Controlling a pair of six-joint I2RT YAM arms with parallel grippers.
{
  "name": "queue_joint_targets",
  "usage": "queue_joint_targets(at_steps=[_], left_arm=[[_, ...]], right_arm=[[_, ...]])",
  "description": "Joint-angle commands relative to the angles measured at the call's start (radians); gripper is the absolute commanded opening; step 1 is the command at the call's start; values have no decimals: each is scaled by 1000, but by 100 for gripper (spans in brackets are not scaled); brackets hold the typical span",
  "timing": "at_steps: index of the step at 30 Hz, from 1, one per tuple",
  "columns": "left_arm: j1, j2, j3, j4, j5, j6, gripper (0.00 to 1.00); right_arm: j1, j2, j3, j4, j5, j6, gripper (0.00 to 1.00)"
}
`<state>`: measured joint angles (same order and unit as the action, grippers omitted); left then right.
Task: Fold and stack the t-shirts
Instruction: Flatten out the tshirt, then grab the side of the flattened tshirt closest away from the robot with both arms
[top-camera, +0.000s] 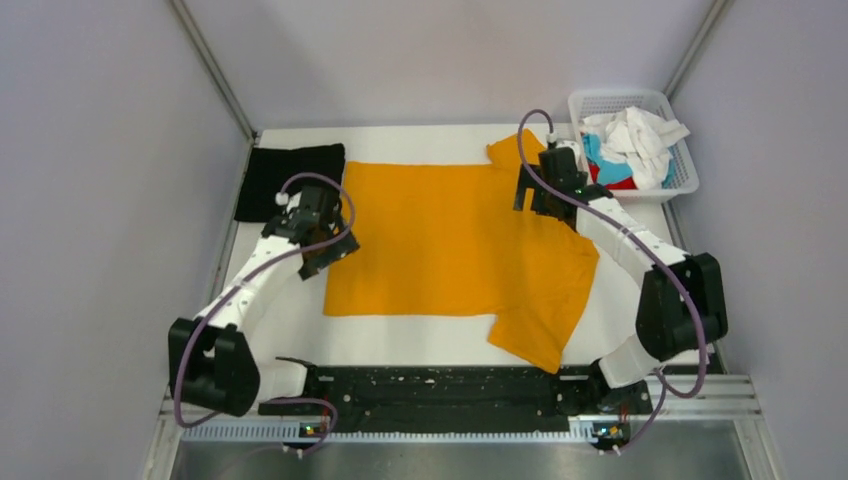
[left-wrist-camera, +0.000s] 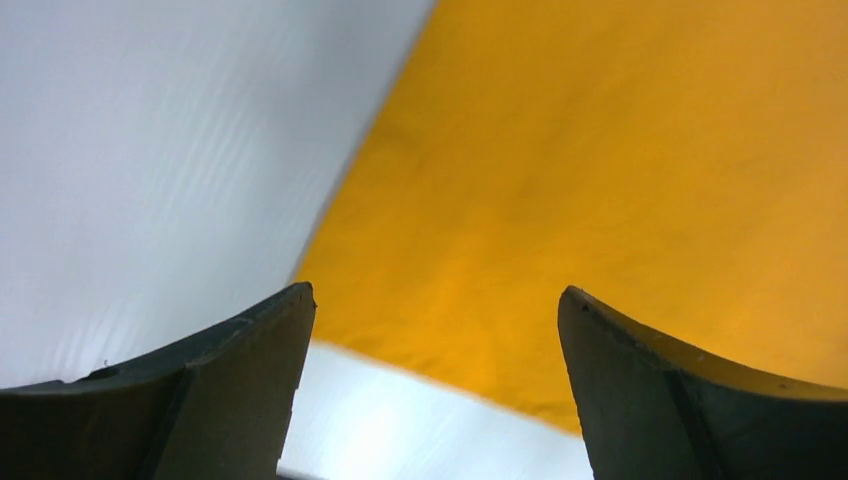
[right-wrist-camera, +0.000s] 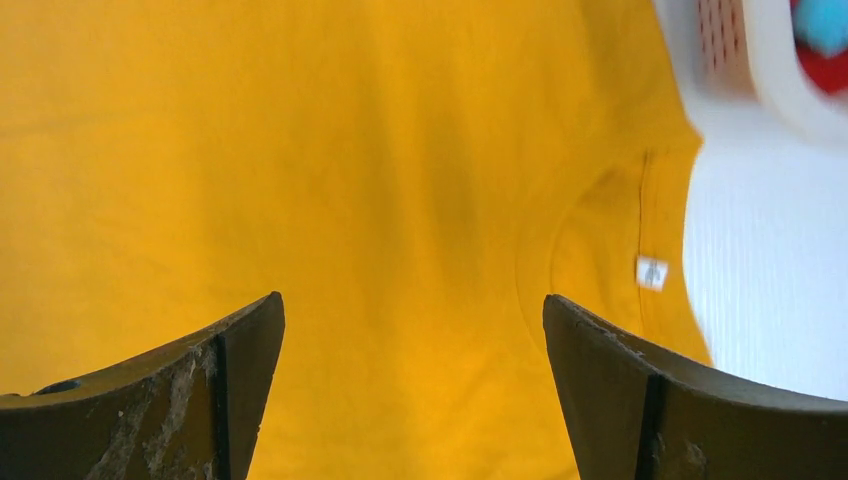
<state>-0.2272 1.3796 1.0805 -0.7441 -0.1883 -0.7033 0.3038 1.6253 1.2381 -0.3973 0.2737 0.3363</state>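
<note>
On table (top-camera: 420, 335), orange tee (top-camera: 440, 240) spread, L jaws apart over hem, R jaws apart over collar.

A mustard-orange cloth t-shirt (right-wrist-camera: 350, 150) lies flat and fills most of the view. Its neckline curves at the right, with a small white neck label (right-wrist-camera: 651, 272). The right end effector (right-wrist-camera: 412, 305) has its dark fingers spread wide over the cloth. Far right is white bench (right-wrist-camera: 770, 270) and a blurred white plastic mesh basket (right-wrist-camera: 720, 60) holding red cloth (right-wrist-camera: 825, 70) and light-blue cloth (right-wrist-camera: 825, 20).

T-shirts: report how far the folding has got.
Done: black shirt looks folded, far left. In hand: orange shirt spread out, both pairs of jaws open over it, nothing gripped. Left: folding it, plus the white, blue and red shirts in the basket.
</note>
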Motion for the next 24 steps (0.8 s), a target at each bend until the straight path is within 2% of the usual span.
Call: queue_joint_targets(at_steps=[1, 4, 7, 13, 24], left_arm=[[4, -194, -258, -139, -174, -198, 94], [5, -282, -353, -147, -192, -277, 91], [5, -306, -407, -81, -174, -313, 81], [6, -251, -462, -26, -146, -367, 64], [10, -153, -520, 109, -116, -385, 46]], right_arm=[[3, -151, -212, 30, 14, 111, 99], [13, -229, -298, 36, -15, 141, 99], [20, -279, -350, 28, -20, 143, 99], [20, -342, -397, -17, 19, 146, 99], [19, -399, -434, -83, 19, 160, 99]])
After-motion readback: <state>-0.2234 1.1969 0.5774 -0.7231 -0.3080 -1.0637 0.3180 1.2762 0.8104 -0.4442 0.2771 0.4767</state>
